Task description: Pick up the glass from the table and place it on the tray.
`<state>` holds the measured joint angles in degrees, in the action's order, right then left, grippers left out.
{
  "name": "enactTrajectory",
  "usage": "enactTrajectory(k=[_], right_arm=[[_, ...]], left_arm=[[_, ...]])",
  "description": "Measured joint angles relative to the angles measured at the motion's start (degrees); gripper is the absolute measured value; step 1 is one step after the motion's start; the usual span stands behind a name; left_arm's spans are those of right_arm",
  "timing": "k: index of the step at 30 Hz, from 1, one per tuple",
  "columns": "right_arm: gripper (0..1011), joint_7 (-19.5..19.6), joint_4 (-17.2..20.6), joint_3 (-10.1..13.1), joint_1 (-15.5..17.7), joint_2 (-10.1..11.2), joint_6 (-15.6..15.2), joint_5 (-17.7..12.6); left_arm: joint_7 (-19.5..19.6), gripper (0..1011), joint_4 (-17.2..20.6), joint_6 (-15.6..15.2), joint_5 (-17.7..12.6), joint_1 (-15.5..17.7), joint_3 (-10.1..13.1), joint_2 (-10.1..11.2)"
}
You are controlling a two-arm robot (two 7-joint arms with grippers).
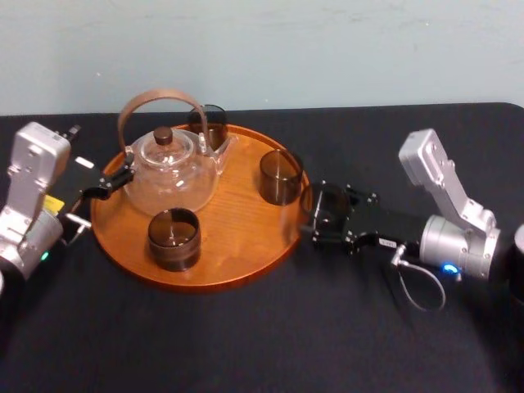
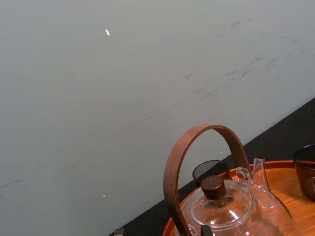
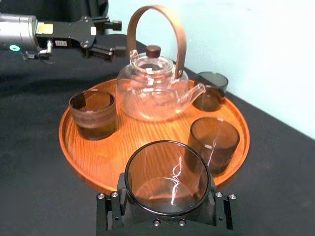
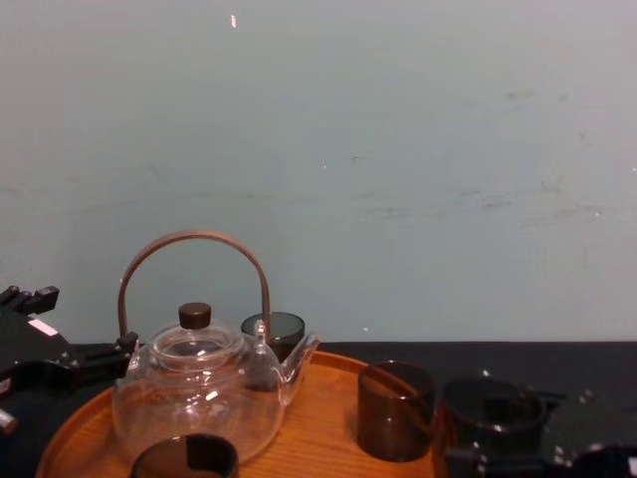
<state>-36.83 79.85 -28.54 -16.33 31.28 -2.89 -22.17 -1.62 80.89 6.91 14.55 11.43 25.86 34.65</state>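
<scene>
My right gripper (image 1: 319, 216) is shut on a smoky dark glass (image 1: 329, 205), held upright just off the right rim of the round wooden tray (image 1: 237, 246). In the right wrist view the glass (image 3: 167, 174) sits between the black fingers in front of the tray (image 3: 147, 132). The chest view shows the glass (image 4: 495, 406) low at the right, beside the tray (image 4: 318, 418). My left gripper (image 1: 115, 176) stands open at the tray's left edge, close to the teapot, with nothing between its fingers.
A clear glass teapot (image 1: 172, 172) with a brown hoop handle stands on the tray's left half. Three more dark glasses are on the tray: back (image 1: 210, 123), right (image 1: 281, 176) and front (image 1: 173, 239). The black table (image 1: 246, 344) stretches out in front.
</scene>
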Motion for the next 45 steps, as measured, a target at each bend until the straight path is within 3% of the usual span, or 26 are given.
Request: enactTrajectory(k=[8, 22, 29, 45], right_arm=[[904, -0.1, -1.4, -1.3, -3.6, -1.5, -1.2, 0.4], [904, -1.6, -9.6, -4.6, -10.3, -6.6, -0.8, 1.3], [905, -2.1, -12.1, -5.9, -11.9, -8.8, -0.3, 1.4], [904, -2.9, -15.5, -7.7, -13.9, -11.4, 0.3, 1.8]], left_arm=[[0.0, 1010, 0.0, 0.0, 0.0, 0.0, 0.0, 0.0], [0.0, 1009, 0.0, 0.0, 0.0, 0.0, 0.0, 0.0], [0.0, 1009, 0.0, 0.0, 0.0, 0.0, 0.0, 0.0], [0.0, 1009, 0.0, 0.0, 0.0, 0.0, 0.0, 0.0]])
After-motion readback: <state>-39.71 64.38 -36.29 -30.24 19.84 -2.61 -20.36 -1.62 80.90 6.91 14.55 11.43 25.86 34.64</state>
